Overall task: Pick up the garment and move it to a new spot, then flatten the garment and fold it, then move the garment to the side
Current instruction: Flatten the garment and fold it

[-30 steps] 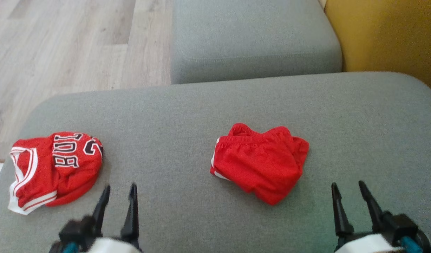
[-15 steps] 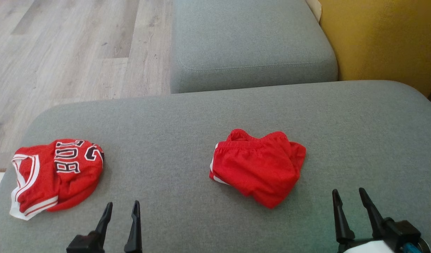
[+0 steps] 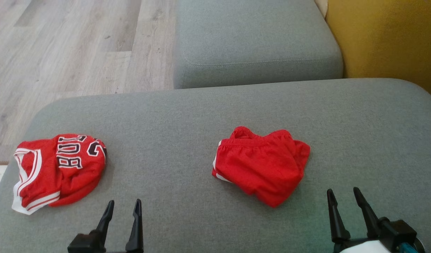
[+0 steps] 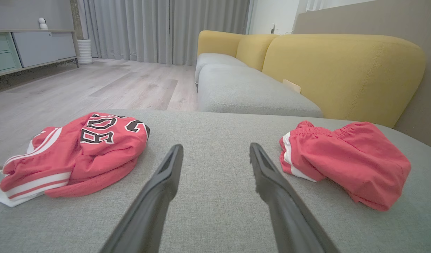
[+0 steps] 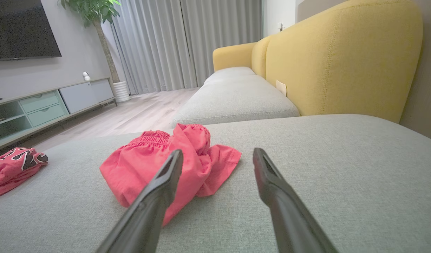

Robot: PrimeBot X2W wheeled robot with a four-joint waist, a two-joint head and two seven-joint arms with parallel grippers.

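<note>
One red jersey [image 3: 59, 170] lies at the grey cushion's [image 3: 173, 119] left, red shorts [image 3: 261, 165] at centre, well apart. Left hand [image 3: 124, 202] and right hand [image 3: 343, 190] hover wide open, empty.

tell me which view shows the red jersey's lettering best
Head view: it looks down on the red jersey, letters facing the camera. Left wrist view shows them foreshortened; right wrist view catches part of it at its left edge.

Red shorts [image 3: 261, 165] — crumpled, elastic waistband on the far side, white stripe at the left edge — lie mid-way across the grey seat [image 3: 173, 116]. Red jersey [image 3: 57, 168] — bunched, white trim, black lettering — lies well apart, near the seat's left edge.
</note>
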